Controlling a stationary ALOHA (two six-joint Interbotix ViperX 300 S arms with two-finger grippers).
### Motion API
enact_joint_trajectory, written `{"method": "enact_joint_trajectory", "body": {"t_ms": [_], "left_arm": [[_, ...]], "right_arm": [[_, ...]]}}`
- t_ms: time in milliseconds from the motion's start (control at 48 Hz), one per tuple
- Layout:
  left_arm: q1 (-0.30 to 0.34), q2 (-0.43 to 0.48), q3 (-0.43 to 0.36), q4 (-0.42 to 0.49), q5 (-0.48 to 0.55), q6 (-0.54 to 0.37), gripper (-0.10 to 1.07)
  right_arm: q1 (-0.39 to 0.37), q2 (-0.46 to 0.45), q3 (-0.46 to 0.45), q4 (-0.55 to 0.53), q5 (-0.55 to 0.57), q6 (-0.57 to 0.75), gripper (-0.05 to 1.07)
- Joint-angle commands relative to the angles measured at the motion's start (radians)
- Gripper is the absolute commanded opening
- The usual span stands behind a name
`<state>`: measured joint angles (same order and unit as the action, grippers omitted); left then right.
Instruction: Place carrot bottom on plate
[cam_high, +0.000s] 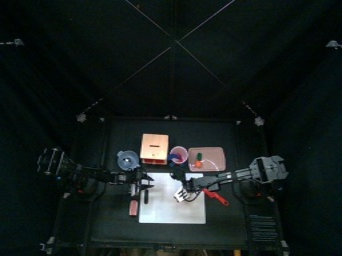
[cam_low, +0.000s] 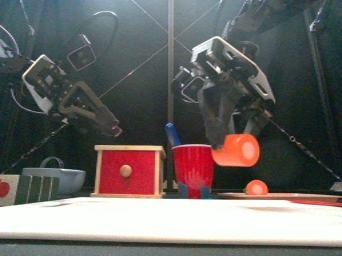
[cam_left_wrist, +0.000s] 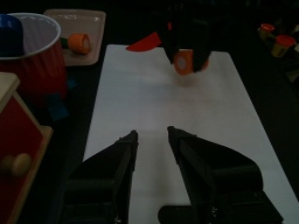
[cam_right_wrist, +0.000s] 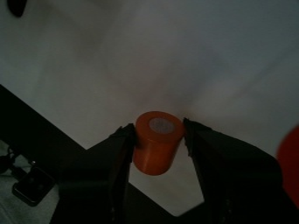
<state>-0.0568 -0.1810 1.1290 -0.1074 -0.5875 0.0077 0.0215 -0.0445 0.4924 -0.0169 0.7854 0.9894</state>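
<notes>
My right gripper (cam_right_wrist: 158, 133) is shut on the carrot bottom (cam_right_wrist: 156, 143), an orange cylinder, and holds it above the white mat (cam_right_wrist: 198, 61). The front view shows the carrot bottom (cam_low: 238, 151) in the air, right of the red cup (cam_low: 194, 170). The pink plate (cam_high: 214, 160) lies at the back right; a small orange piece (cam_left_wrist: 79, 42) rests on it. My left gripper (cam_left_wrist: 149, 137) is open and empty over the mat's left side, facing the right gripper (cam_left_wrist: 187, 48).
A red box (cam_low: 130, 170) with a knob stands left of the cup, which holds a blue item (cam_left_wrist: 10, 22). A red piece (cam_high: 218, 198) lies by the mat's right edge. A grey bowl (cam_low: 60, 178) sits at the far left.
</notes>
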Motion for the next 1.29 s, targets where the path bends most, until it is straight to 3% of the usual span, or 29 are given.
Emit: {"method": "enact_joint_trajectory", "body": {"t_ms": [0, 333, 562, 750, 979, 1125, 1271], "left_arm": [[0.005, -0.012, -0.015, 0.000, -0.003, 0.002, 0.75], [0.023, -0.011, -0.021, 0.002, -0.003, 0.002, 0.75], [0.028, -0.012, -0.021, 0.002, -0.003, 0.002, 0.75], [0.028, -0.012, -0.023, 0.002, -0.003, 0.002, 0.75], [0.029, -0.011, -0.026, 0.000, -0.003, 0.000, 0.75], [0.028, -0.012, -0.028, 0.002, -0.003, 0.000, 0.75], [0.034, -0.012, -0.035, 0.002, -0.003, 0.002, 0.75]], "right_arm": [[-0.060, -0.101, 0.044, -0.025, 0.021, -0.005, 0.61], [-0.379, -0.319, 0.356, -0.110, 0.002, -0.009, 0.61], [-0.522, -0.333, 0.485, -0.147, -0.193, -0.009, 0.62], [-0.572, -0.301, 0.502, -0.195, -0.290, -0.006, 0.67], [-0.577, -0.241, 0.489, -0.233, -0.291, -0.008, 0.90], [-0.578, -0.255, 0.491, -0.252, -0.288, -0.002, 1.01], [-0.560, -0.321, 0.486, -0.239, -0.273, 0.000, 1.02]]}}
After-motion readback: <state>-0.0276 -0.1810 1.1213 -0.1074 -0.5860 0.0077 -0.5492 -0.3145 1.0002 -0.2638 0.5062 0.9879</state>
